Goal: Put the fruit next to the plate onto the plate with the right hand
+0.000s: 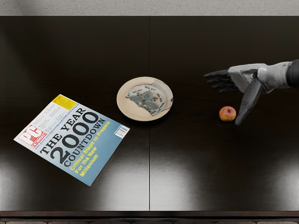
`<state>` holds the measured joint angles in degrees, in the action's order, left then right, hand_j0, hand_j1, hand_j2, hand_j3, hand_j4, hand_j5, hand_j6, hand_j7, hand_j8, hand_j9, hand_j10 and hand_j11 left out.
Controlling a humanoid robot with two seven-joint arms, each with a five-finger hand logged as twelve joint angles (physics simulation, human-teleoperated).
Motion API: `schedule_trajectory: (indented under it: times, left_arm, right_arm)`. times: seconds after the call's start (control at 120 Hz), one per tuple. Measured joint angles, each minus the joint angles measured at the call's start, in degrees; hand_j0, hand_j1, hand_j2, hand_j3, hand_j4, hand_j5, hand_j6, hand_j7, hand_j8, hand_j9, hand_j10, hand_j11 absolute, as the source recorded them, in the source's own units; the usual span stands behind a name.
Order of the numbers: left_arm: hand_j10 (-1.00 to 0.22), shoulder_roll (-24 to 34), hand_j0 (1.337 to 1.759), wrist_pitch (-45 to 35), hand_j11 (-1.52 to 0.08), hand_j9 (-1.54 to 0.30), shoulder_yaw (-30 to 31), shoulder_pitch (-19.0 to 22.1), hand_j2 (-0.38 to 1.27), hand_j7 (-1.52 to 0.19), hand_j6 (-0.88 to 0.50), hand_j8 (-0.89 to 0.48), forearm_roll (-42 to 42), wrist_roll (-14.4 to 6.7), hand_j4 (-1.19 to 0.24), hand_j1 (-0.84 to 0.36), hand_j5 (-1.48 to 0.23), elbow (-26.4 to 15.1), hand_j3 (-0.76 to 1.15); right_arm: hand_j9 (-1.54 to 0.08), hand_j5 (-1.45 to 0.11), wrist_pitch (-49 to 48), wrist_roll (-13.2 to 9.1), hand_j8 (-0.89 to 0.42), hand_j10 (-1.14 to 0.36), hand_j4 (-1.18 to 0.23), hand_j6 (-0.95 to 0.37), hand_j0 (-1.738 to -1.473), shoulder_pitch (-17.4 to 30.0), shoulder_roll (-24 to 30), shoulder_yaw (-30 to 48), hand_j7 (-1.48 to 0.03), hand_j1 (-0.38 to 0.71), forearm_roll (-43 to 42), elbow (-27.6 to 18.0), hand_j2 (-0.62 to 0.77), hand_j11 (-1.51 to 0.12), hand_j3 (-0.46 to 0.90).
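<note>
At the right of the frame, the fruit (227, 113) is seen just below the right hand (240, 83), whose fingers are spread and empty.

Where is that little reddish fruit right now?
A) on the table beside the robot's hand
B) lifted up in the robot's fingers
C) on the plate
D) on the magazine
A: the fruit lies on the dark table, right of the plate, beside the open right hand, which holds nothing.
</note>
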<state>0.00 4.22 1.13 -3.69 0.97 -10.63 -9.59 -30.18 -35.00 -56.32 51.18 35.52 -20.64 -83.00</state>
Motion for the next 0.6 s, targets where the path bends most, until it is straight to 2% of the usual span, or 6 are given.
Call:
schedule_trajectory:
  times: [0.508, 0.6]
  left_arm:
    - [-0.01, 0.0, 1.658, 0.0, -0.01, -0.01, 0.0, 0.0, 0.0, -0.01, -0.01, -0.01, 0.0, 0.0, -0.01, 0.34, -0.01, 0.0, 0.0]
    - [-0.01, 0.0, 1.658, 0.0, -0.01, -0.01, 0.0, 0.0, 0.0, -0.01, -0.01, -0.01, 0.0, 0.0, -0.01, 0.34, -0.01, 0.0, 0.0]
  right_arm:
    - [0.0, 0.0, 0.5, 0.0, 0.0, 0.0, 0.0, 0.0, -1.658, -0.4, 0.6, 0.2, 0.0, -0.35, 0.2, 0.8, 0.0, 0.0, 0.0]
    - [0.0, 0.0, 0.3, 0.0, 0.0, 0.0, 0.0, 0.0, -1.658, -1.0, 0.9, 0.3, 0.0, -0.35, -3.0, 0.5, 0.0, 0.0, 0.0]
